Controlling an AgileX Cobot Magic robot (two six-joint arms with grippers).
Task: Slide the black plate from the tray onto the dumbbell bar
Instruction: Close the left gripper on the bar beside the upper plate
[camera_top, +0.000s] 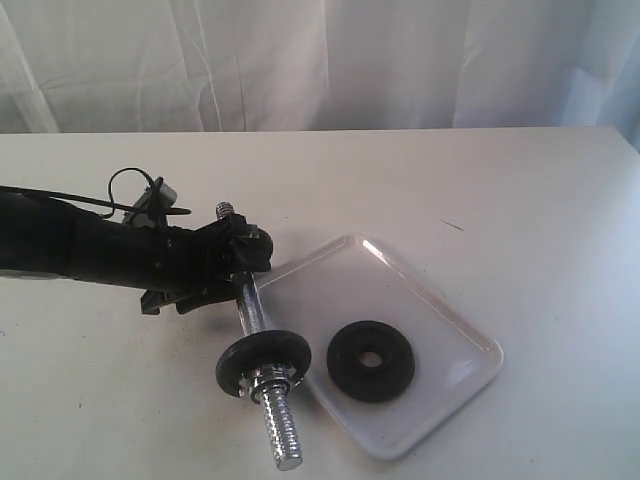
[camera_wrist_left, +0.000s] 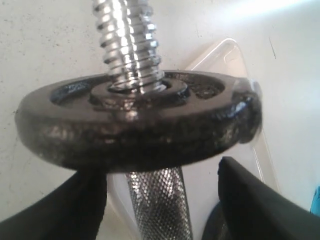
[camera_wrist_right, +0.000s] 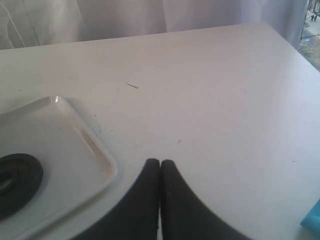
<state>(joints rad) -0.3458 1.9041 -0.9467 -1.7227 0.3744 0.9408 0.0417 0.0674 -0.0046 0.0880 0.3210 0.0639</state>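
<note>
Left gripper (camera_top: 236, 270): jaws wide, astride the knurled middle of the dumbbell bar (camera_top: 247, 305), a gap on each side | right gripper (camera_wrist_right: 160, 162): tips pressed together, empty, over the table (camera_wrist_right: 225, 100) just beside the tray (camera_top: 440, 300) | black plate (camera_top: 346, 363): flat inside the tray | dumbbell bar: just beside the tray, carrying two discs (camera_top: 240, 362)

the table (camera_top: 500, 180) is seen by the exterior view from above and in front, angled down, with a curtain (camera_top: 320, 60) across the top of the frame. the left wrist view is set very close along the dumbbell bar (camera_wrist_left: 131, 45). the right wrist view is held low, faced across the table. the tray (camera_top: 430, 310) and the black plate (camera_top: 371, 360) are shared by the exterior and right wrist views.
</note>
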